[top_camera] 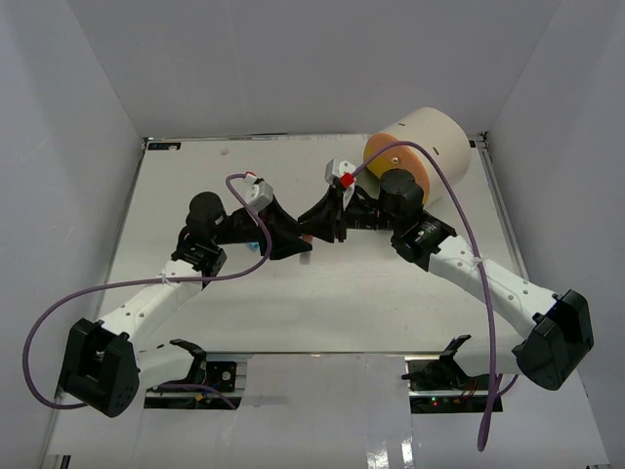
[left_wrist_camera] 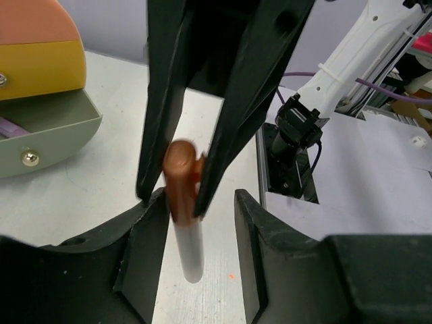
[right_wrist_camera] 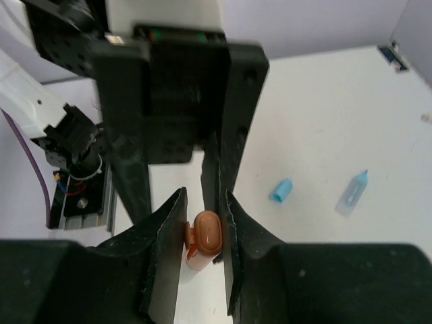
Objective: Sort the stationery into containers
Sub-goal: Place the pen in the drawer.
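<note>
An orange-capped marker with a white barrel (left_wrist_camera: pixel 188 250) hangs over the table between both grippers. My right gripper (right_wrist_camera: pixel 205 206) is shut on its orange cap (right_wrist_camera: pixel 208 233). My left gripper (left_wrist_camera: pixel 201 202) stands open around the white barrel, with a clear gap on the right side. In the top view the two grippers, left (top_camera: pixel 291 241) and right (top_camera: pixel 315 227), meet mid-table. The cream cylinder of containers (top_camera: pixel 422 147) lies at the back right. Its orange drawer (left_wrist_camera: pixel 34 27) and yellow drawer (left_wrist_camera: pixel 40 67) are closed. The grey-olive drawer (left_wrist_camera: pixel 50 135) is pulled out, with something purple inside.
A small blue cap (right_wrist_camera: pixel 281 190) and a pale translucent blue piece (right_wrist_camera: pixel 352 194) lie loose on the table. A teal item (top_camera: pixel 266 244) lies by the left arm. White walls enclose the table on three sides.
</note>
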Motion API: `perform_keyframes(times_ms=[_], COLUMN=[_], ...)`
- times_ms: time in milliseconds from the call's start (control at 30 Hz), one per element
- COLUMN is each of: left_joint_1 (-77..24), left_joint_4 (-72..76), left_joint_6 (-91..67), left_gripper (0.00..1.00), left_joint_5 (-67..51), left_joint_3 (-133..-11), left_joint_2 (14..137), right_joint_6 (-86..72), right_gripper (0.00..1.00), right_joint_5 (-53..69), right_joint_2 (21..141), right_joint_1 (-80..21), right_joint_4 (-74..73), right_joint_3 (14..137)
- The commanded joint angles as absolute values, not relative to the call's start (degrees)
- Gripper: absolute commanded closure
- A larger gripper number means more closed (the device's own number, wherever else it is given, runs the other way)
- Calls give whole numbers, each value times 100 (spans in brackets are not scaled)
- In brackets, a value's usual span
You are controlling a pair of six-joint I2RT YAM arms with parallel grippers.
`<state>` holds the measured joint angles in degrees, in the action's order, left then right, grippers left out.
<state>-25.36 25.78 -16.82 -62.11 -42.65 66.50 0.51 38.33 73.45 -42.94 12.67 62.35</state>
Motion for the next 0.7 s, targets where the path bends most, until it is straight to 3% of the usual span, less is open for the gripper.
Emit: perform_keyframes(times_ms=[0, 167, 300, 400, 567, 667], left_joint_1=[-2575, -2575, -2575, -2566, -2505, -2391], left_joint_4=[2629, 1873, 1031, 495, -359, -685], left_joint_6=[-1600, -1293, -941, -949, -1142, -1291], left_gripper=[46, 22, 8, 2, 2, 2], left_joint_5=[-6048, -5486, -4355, -3519, -1210, -425], left_joint_3=[-4403, -4359, -4359, -4403, -4736, -4851], left_joint_2=[6399, 6267, 6144, 6187, 6442, 6574], right_joint_6=[158, 526, 747, 1105, 1660, 2029], right_gripper=[92, 92, 92, 92, 92, 92], right_joint_5=[3429, 2841, 2181, 1207, -627, -1525], right_joint_2=[7401, 7409, 7383, 7514, 8049, 8436], right_joint_1=[-4254, -4078, -3885, -3824, -3779, -3753], right_joint_4=[721, 317, 115, -298, -755, -826], right_joint_3=[6126, 6214, 6301, 6573, 7074, 7391])
